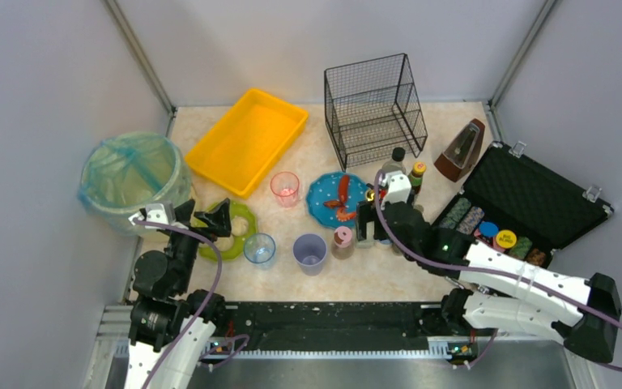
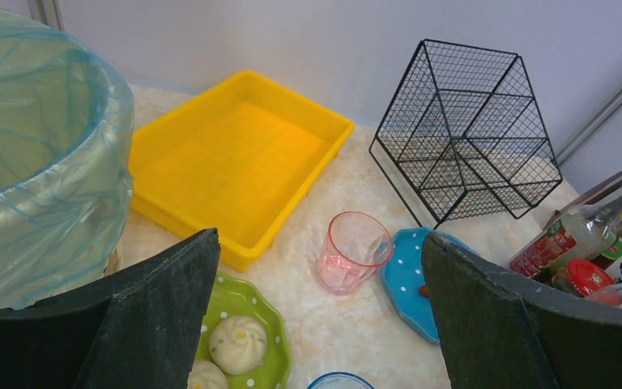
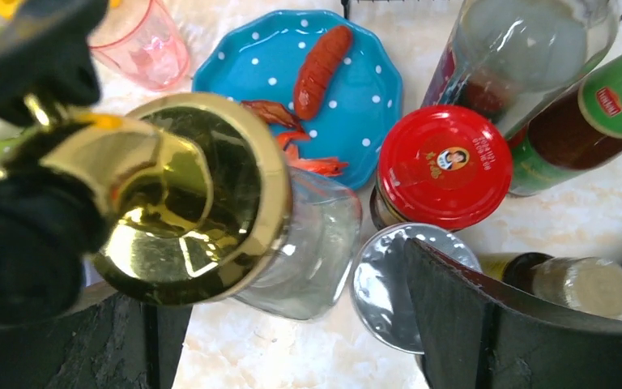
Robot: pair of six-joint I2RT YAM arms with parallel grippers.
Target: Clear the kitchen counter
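Note:
The beige kitchen counter (image 1: 389, 275) carries cups, plates and bottles. My left gripper (image 1: 204, 217) is open and empty above a green plate (image 1: 239, 231) with buns (image 2: 239, 342); in the left wrist view its gap (image 2: 320, 243) frames a pink cup (image 2: 354, 251). My right gripper (image 1: 372, 223) is open among the bottles. In the right wrist view a glass bottle with a gold cap (image 3: 186, 194) stands between its fingers (image 3: 470, 324), with no contact visible. A blue plate (image 3: 291, 81) with a sausage lies beyond it.
A red-lidded jar (image 3: 444, 166), a silver lid (image 3: 385, 284) and sauce bottles (image 3: 591, 121) crowd the right gripper. Blue (image 1: 259, 249) and purple (image 1: 310, 253) cups stand in front. Yellow tray (image 1: 247, 139), wire basket (image 1: 375, 109), lined bin (image 1: 134, 178), open black case (image 1: 526, 203).

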